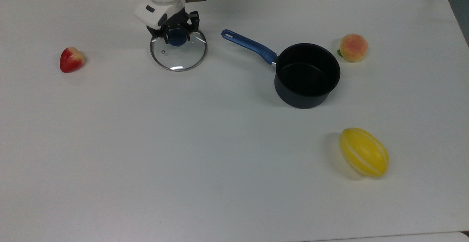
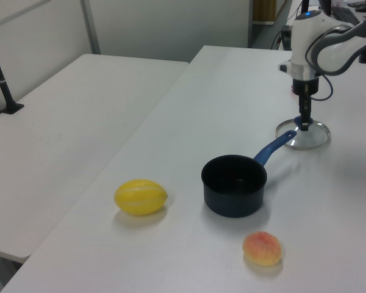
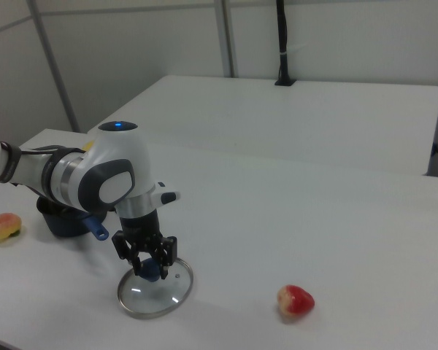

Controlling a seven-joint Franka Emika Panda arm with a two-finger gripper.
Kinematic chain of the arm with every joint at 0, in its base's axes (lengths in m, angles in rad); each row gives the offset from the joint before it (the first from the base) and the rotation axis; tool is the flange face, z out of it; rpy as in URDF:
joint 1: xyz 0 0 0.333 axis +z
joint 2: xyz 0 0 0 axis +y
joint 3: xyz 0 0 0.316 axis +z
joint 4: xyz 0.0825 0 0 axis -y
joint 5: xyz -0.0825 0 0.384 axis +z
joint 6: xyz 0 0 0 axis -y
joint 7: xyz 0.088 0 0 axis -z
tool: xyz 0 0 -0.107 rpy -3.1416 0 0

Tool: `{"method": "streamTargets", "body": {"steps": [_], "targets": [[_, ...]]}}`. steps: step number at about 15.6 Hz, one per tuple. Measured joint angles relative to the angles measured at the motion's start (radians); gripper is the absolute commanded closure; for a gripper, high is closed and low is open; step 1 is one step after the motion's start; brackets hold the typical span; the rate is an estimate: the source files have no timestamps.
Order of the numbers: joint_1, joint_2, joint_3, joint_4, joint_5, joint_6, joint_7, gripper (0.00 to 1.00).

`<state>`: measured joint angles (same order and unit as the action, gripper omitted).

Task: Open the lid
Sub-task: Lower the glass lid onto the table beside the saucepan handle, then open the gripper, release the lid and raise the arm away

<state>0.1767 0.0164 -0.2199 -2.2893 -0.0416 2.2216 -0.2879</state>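
The gripper is clamped on the blue knob of the lid, which sits flat on the tabletop near its far edge in the top view, off the saucepan.

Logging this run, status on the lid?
Tool shut on the lid's blue knob. Lid off the pot, low over or on the table, beside the pot's handle. Nothing in the way.

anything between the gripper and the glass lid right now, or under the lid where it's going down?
Nothing visible. The gripper sits directly on the blue knob of the round clear glass lid, which lies on or just above bare white table. The dark saucepan's blue handle lies beside it, to the top view's right, apart.
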Motion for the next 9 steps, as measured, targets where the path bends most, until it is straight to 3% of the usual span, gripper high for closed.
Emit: {"method": "streamTargets", "body": {"steps": [2, 4, 9], "targets": [[0.0, 0.003, 0.008, 0.0, 0.0, 0.001, 0.005, 0.38], [-0.001, 0.003, 0.008, 0.001, 0.0, 0.001, 0.006, 0.03], [-0.006, 0.001, 0.007, 0.007, 0.0, -0.004, 0.016, 0.0]]}}
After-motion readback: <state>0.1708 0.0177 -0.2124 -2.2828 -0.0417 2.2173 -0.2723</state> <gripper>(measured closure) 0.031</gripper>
